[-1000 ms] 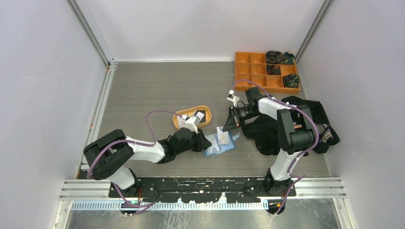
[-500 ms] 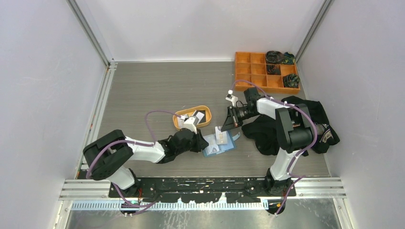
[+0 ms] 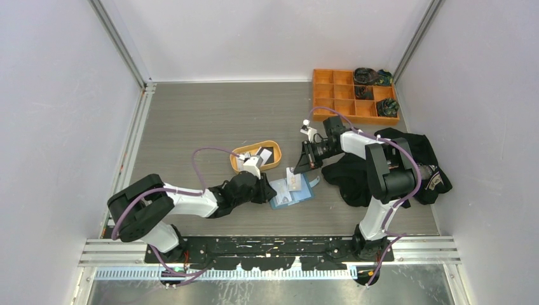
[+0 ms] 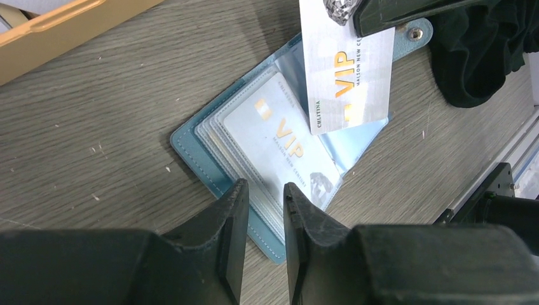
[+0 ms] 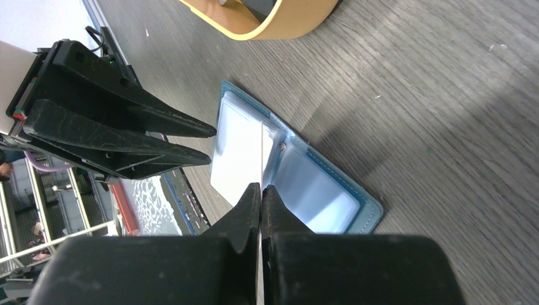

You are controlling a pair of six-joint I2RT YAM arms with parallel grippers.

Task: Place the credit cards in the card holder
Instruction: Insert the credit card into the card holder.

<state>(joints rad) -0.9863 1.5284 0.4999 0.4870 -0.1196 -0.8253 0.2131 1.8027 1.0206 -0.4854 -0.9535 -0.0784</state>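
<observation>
My right hand [image 5: 260, 190] pinches one end of a white VIP card [image 4: 346, 70]. I judge the card light, stiff and slick, so a grip at one end leaves the rest free to slide. Its long axis runs crosswise to my fingers, free end over the card holder [image 4: 191, 136], which lies open on the table [image 4: 114, 95]. My left hand [image 4: 264, 210] hovers at the holder's edge, narrowly spread and gripping nothing I can see.
</observation>
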